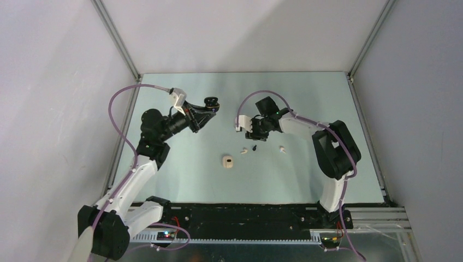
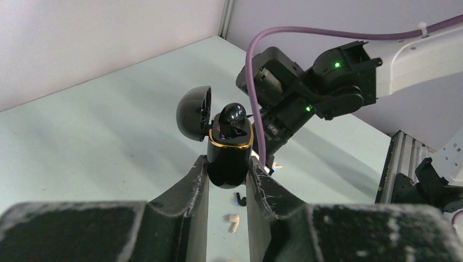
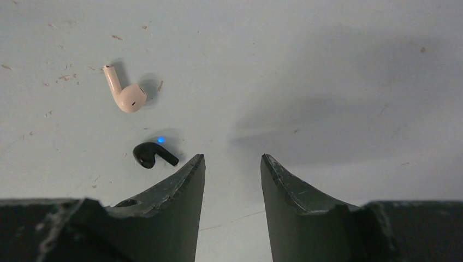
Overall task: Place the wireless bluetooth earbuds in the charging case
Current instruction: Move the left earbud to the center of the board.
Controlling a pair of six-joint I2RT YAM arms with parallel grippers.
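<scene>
The glossy black pebble-shaped charging case with a gold rim [image 2: 229,155] is held upright, clear of the pale green worktop [image 1: 180,180]. The two fingers of the left tool [image 2: 227,174] are closed on the lower body of the case. Its round lid [image 2: 194,113] stands open, folded back to the left in the left wrist view. One small glossy black plastic earbud [image 2: 233,113] sits inside the case and rises a little above the rim; whether the place beside it is filled, I cannot tell. The loose black earbud [image 3: 153,154] lies on the worktop with a small blue light shining on it. It is just beside the left finger of the right tool [image 3: 232,161], outside the gap and not touching the finger. The right tool is open and grips nothing; only bare worktop shows between its fingers. A cream-white plastic earbud with a short stem [image 3: 125,93] lies near the loose black earbud, on the side farther from the tool. In the top view, a second cream-white earbud [image 1: 283,148] lies on the other side of the right tool. A small cream-white pebble-like case [image 1: 228,162] rests on the worktop nearer to the arm bases, apart from the earbuds. It is too small to tell if its lid is open.
</scene>
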